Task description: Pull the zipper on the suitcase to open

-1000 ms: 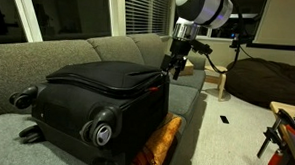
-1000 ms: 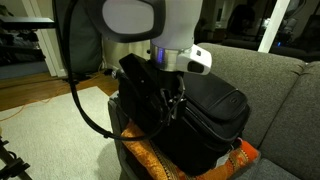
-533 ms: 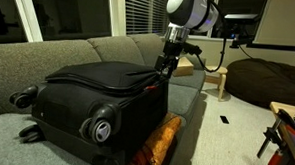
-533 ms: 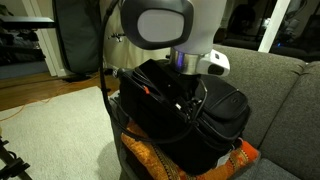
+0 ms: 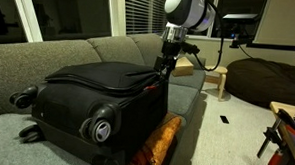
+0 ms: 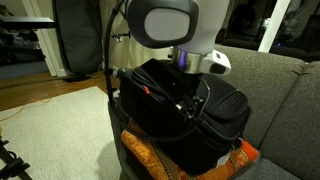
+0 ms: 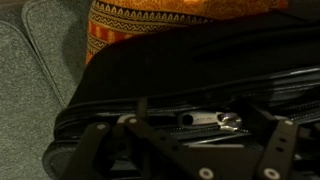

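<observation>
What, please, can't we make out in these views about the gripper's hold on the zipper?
The gripper: in an exterior view it is small and dark against the suitcase, so open or shut is unclear.
Its fingers: the wrist view's bottom edge cuts them off.
The zipper: its metal pull is clear only in the wrist view.
How far it is unzipped: black on black in both exterior views.

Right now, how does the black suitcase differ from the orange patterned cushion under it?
The suitcase is plain black; the cushion is orange with a pattern. The suitcase is far larger and lies flat on top; the cushion sits beneath it, only partly showing. Both are fabric and rest on the grey sofa.
</observation>
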Controlling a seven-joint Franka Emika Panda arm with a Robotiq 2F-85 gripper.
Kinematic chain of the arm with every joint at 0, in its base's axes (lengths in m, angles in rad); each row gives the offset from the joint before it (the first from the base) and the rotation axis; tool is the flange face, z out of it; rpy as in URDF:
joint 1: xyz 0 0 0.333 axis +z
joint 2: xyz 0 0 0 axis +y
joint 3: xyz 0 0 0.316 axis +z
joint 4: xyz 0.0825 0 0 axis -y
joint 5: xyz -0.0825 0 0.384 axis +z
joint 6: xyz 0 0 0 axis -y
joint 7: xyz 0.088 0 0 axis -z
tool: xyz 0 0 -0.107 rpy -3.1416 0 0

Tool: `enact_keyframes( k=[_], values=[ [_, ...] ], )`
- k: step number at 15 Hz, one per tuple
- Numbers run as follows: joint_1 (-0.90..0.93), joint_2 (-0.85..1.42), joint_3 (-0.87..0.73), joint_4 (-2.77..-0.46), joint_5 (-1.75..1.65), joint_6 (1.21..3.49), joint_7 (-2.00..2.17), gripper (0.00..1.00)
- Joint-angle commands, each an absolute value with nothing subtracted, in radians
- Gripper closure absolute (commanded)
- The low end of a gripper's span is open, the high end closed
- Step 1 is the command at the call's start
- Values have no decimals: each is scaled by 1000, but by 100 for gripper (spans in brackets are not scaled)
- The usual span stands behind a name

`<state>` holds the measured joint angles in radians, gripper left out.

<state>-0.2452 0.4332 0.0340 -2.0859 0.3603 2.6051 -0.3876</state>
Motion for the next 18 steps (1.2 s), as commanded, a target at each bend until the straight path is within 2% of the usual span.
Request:
enact_keyframes(
  k=[1, 5, 6, 18],
  values=[
    [-264, 455, 46, -2050, 353, 2613, -395, 38],
    [-262, 441, 52, -2069, 355, 2624, -402, 63],
    [-262, 437, 53, -2075, 356, 2626, -404, 66],
    [-316, 397, 44, -2138, 447, 2648, -418, 66]
  ],
)
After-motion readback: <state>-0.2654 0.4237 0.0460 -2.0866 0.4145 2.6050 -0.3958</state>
